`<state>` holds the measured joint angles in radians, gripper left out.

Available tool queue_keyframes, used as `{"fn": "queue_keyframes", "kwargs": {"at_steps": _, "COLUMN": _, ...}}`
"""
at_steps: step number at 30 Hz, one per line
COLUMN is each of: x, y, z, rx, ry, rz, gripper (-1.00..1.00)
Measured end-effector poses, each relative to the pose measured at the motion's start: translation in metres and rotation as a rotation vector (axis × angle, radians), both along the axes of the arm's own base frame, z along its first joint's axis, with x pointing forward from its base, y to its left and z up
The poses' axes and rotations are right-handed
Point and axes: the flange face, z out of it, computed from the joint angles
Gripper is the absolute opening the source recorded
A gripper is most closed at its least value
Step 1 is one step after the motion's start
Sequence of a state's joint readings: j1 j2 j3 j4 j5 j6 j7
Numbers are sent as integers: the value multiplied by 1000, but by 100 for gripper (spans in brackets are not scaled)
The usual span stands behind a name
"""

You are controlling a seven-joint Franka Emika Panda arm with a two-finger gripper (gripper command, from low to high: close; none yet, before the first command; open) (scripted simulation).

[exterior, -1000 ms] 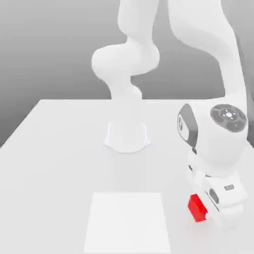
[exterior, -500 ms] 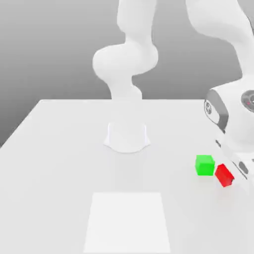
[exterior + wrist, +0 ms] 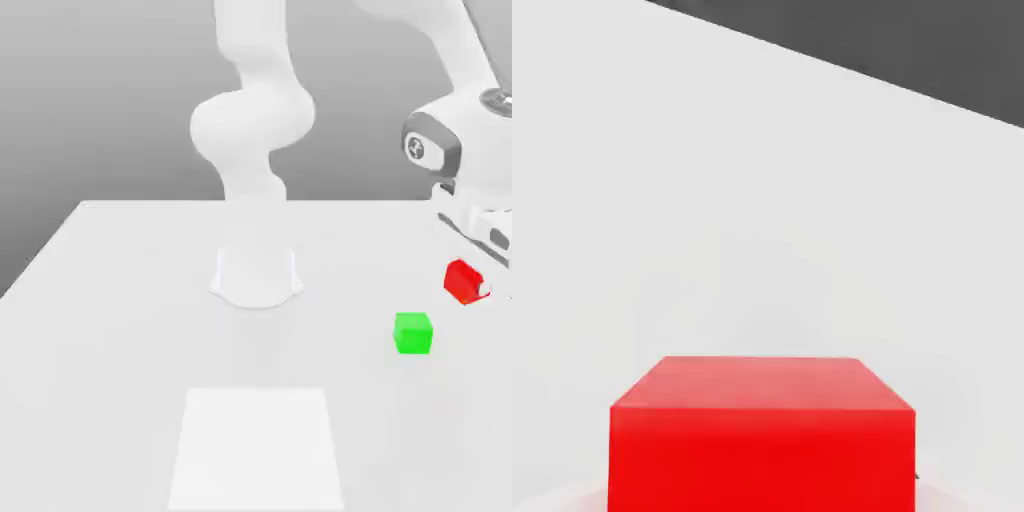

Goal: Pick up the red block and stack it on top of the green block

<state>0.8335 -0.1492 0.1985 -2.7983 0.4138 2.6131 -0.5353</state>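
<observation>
— Since a second ago, what changed?

— My tool (image 3: 478, 285) has risen from the lower right of the exterior frame to the right edge at mid-height, and the green block (image 3: 412, 332) has come into sight on the worktop (image 3: 130, 330).

— What does it hold?

— It's pinching the red block (image 3: 461, 281), lifted clear of the worktop.

— And the target?

— Down-left of my red block in the exterior frame, near but apart. I judge I must shift left, then lower. No containers about.
</observation>
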Motion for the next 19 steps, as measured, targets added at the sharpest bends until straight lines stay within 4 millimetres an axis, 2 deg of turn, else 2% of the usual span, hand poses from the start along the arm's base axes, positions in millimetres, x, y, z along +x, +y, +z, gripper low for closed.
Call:
{"fn": "queue_keyframes", "kwargs": {"at_steps": 6, "x": -22, "y": -26, "z": 11, "rx": -48, "ry": -142, "rz": -10, "gripper": -100}}
{"fn": "queue_keyframes", "kwargs": {"at_steps": 7, "x": -23, "y": -37, "z": 5, "rx": -71, "ry": -145, "rz": -23, "gripper": -100}}
{"fn": "queue_keyframes", "kwargs": {"at_steps": 9, "x": -22, "y": -45, "z": -8, "rx": -90, "ry": -150, "rz": -33, "gripper": -100}}
{"fn": "queue_keyframes", "kwargs": {"at_steps": 16, "x": -21, "y": -49, "z": -60, "rx": -97, "ry": -152, "rz": -40, "gripper": -100}}
{"fn": "queue_keyframes", "kwargs": {"at_steps": 17, "x": -23, "y": -49, "z": -65, "rx": -95, "ry": -150, "rz": -36, "gripper": 100}}
{"fn": "queue_keyframes", "kwargs": {"at_steps": 19, "x": -22, "y": -49, "z": -65, "rx": -95, "ry": -150, "rz": -38, "gripper": 100}}
